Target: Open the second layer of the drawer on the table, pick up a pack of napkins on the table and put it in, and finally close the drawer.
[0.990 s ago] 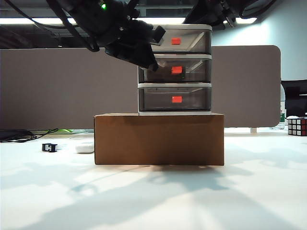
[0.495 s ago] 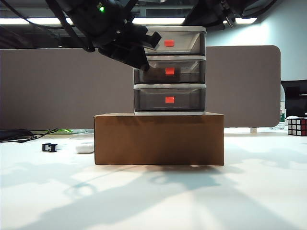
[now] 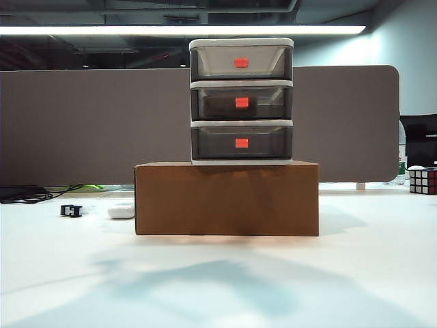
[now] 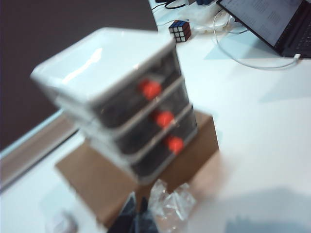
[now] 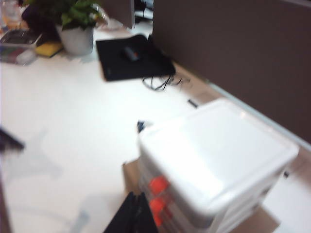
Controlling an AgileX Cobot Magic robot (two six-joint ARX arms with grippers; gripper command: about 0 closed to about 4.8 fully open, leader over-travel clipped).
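Drawer (image 3: pixel 241 101): glossy white plastic frame, smoky translucent plastic fronts, matt orange-red handles. Brown box (image 3: pixel 227 198) under it: matt cardboard. Desk (image 3: pixel 218 280): smooth white, slight sheen. By my left gripper (image 4: pixel 137 219), dark matt fingertips, a bit of crinkly clear shiny film (image 4: pixel 171 204). My right gripper (image 5: pixel 134 216): dark, matt.

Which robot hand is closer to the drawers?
Right, probably: the right gripper hangs high in front of the drawer; the left gripper hangs farther off, before its front.
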